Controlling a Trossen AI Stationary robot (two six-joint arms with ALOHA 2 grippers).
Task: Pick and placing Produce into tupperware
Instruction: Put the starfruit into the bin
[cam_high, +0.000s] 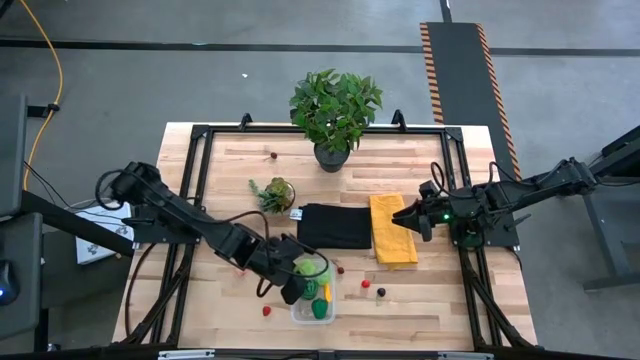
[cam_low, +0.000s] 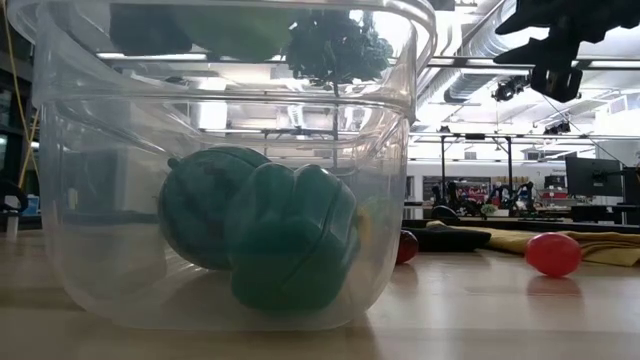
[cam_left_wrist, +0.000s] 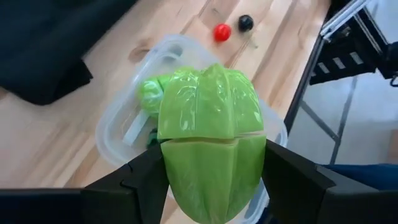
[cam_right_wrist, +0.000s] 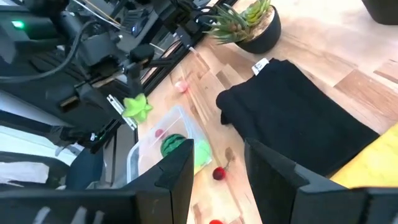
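Note:
A lime-green leafy toy vegetable (cam_left_wrist: 211, 118) hangs over the clear tupperware (cam_left_wrist: 112, 134), with my left gripper (cam_left_wrist: 214, 180) shut on it. In the high view this gripper (cam_high: 305, 275) is at the container's far end, near the table's front edge. The tupperware (cam_high: 300, 312) stands on the table and holds a dark green round piece (cam_low: 205, 215), a green pepper (cam_low: 295, 235) and a pale green ball (cam_left_wrist: 149, 93). My right gripper (cam_high: 408, 222) hovers open over the yellow cloth (cam_high: 392, 240), with nothing between its fingers (cam_right_wrist: 180, 168). My left gripper pinches the lime-green vegetable between its two fingers, one on each side of its nearer half (cam_left_wrist: 171, 174). The fingers slant down from the table's left. The vegetable is lifted clear and hangs above the tupperware's open top.
Loose produce lies around the tupperware: a red piece (cam_high: 267, 310) on its left, and a red one (cam_high: 365, 283) and a dark one (cam_high: 381, 292) on its right. A black cloth (cam_high: 335, 226), a small succulent (cam_high: 275, 193) and a leafy potted plant (cam_high: 334, 110) stand farther back.

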